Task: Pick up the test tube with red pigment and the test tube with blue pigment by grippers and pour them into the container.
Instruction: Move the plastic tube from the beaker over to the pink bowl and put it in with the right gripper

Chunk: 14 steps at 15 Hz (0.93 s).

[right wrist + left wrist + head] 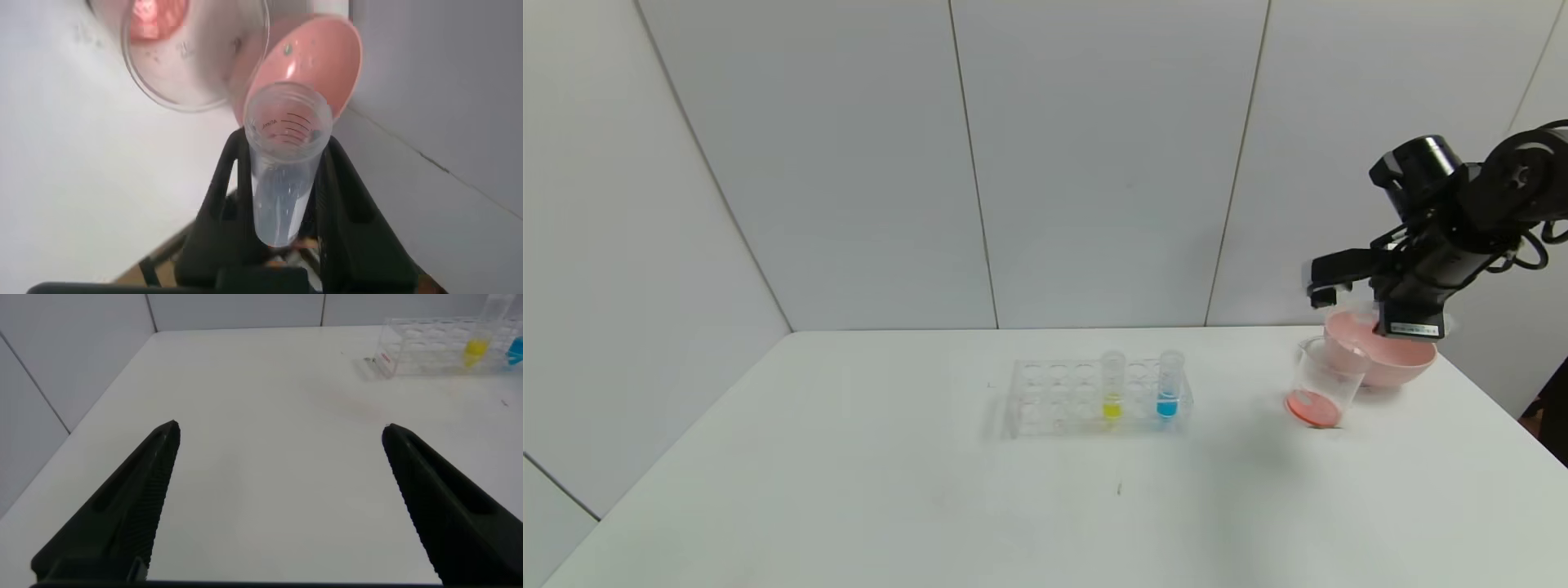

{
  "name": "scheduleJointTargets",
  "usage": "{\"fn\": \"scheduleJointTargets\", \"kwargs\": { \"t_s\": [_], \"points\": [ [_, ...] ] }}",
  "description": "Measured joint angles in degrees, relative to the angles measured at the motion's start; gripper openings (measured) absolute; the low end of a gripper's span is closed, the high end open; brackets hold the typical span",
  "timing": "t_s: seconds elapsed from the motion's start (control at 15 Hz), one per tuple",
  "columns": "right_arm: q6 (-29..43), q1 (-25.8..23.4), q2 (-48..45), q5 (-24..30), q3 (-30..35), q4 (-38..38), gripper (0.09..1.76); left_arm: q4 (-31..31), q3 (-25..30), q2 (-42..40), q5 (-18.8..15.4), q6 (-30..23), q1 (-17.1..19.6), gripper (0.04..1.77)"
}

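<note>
A: Setting, head view?
B: Grey panelled walls; white table (849, 490). Rack (1094, 398) at centre held a yellow tube (1112, 384) and the blue tube (1169, 384), both upright. The beaker (1327, 380) stood at far right with red liquid pooled in its bottom, touching or just beside the pink bowl (1388, 359). The right gripper (1327, 286) hung above both.

A: Left wrist view?
B: Left gripper (278, 498) spread wide over bare table, holding nothing; rack (441, 347) well apart from it.

A: Right wrist view?
B: Right gripper (282, 196) pinched shut on the red tube (284, 163), which looked emptied, clear all the way down. Beaker (196, 57) and bowl (306, 61) lay beyond its mouth.

A: Handling of the blue tube?
B: Judged light, rigid, smooth and likely slippery; a hard squeeze might crack it. Best taken on the bare wall above the rack, kept upright until over the beaker.
</note>
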Motion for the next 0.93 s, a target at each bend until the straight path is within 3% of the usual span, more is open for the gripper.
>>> {"fn": "scheduleJointTargets", "kwargs": {
  "t_s": [0.27,0.53,0.67,0.93],
  "points": [
    [13.68,-3.69,-2.38,25.75,0.07,-1.21,0.50,0.02,0.00,0.00,0.00,0.00,0.00,1.76],
    [26.33,-6.99,-6.13,45.12,3.46,-4.49,0.50,0.02,0.00,0.00,0.00,0.00,0.00,1.76],
    [31.20,-8.61,-9.18,50.87,7.91,-9.96,0.50,0.02,0.00,0.00,0.00,0.00,0.00,1.76],
    [51.54,-10.07,-17.04,53.03,20.48,-29.21,0.50,0.02,0.00,0.00,0.00,0.00,0.00,1.76]
  ]
}}
